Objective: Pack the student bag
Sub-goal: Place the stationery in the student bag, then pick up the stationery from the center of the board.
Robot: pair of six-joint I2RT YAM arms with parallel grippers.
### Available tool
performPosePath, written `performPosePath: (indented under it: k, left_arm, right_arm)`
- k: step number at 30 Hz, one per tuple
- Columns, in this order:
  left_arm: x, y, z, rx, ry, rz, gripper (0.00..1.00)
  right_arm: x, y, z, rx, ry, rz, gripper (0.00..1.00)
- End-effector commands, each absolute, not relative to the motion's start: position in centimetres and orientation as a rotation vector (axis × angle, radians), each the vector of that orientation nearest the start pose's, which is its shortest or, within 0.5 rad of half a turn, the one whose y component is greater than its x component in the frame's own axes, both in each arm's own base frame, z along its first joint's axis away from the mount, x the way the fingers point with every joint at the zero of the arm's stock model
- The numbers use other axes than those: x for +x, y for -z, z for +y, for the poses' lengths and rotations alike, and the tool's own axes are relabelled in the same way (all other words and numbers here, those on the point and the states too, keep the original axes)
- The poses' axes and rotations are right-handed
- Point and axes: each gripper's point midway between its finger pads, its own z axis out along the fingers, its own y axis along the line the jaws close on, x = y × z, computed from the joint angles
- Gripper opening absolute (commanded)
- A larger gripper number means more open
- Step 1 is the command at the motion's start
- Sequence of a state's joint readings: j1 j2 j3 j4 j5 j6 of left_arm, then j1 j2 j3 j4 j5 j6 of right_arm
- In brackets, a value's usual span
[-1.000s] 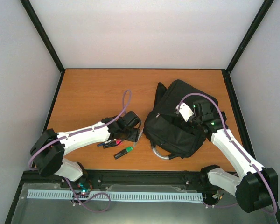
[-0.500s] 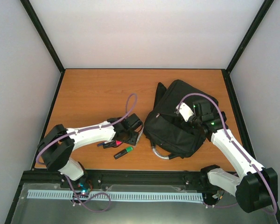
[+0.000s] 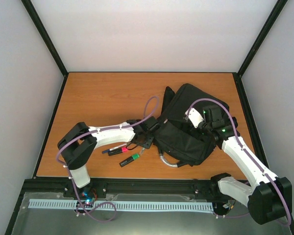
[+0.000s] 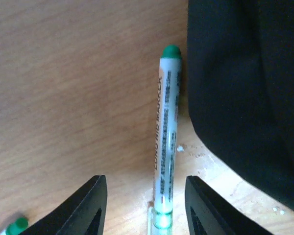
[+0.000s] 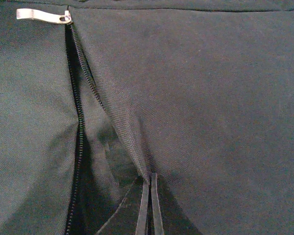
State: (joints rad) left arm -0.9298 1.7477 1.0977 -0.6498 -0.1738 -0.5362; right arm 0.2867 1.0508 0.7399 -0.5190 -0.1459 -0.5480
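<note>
Wooden worktop (image 3: 98,98), white walls (image 3: 152,34). Only the wrist views show the left gripper (image 4: 146,181) open astride a marker (image 4: 167,137) and the right gripper (image 5: 148,196) pinching the student bag (image 5: 210,98).

Pale walls (image 3: 152,34); wooden table (image 3: 98,98)

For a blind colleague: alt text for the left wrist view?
A white marker with a green cap lies on the wooden table inside the open left pincer, ungripped. The black student bag fills the right side, close beside the marker.
</note>
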Motion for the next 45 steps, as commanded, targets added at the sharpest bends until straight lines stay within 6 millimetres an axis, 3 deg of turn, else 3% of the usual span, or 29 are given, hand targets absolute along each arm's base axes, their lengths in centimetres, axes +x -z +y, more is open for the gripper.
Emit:
performPosePath:
  k: [1,13,19,29,34,45]
  left_arm:
    - [25.5,-4.5,-27.8,0.554,-0.004,2.720,0.46]
    - [24.6,-3.7,-29.2,0.524,0.101,2.750,0.45]
    - [24.4,-2.8,-29.4,0.539,0.101,2.763,0.36]
    - [23.7,-1.5,-28.3,0.532,0.066,2.789,0.25]
    - [23.6,-1.4,-26.2,0.511,-0.053,2.790,0.24]
    - [23.0,-1.0,-25.9,0.464,-0.053,2.835,0.21]
  right_arm:
    - [29.1,-16.6,11.0,-0.983,-0.028,2.082,0.03]
    - [29.0,-16.5,11.0,-0.981,-0.028,2.082,0.03]
    - [29.1,-16.3,10.9,-0.986,-0.022,2.088,0.03]
    - [29.1,-16.0,11.0,-0.993,-0.026,2.095,0.03]
    - [29.2,-16.2,10.8,-0.986,-0.017,2.092,0.03]
    - [29.2,-16.1,10.8,-0.988,-0.014,2.095,0.03]
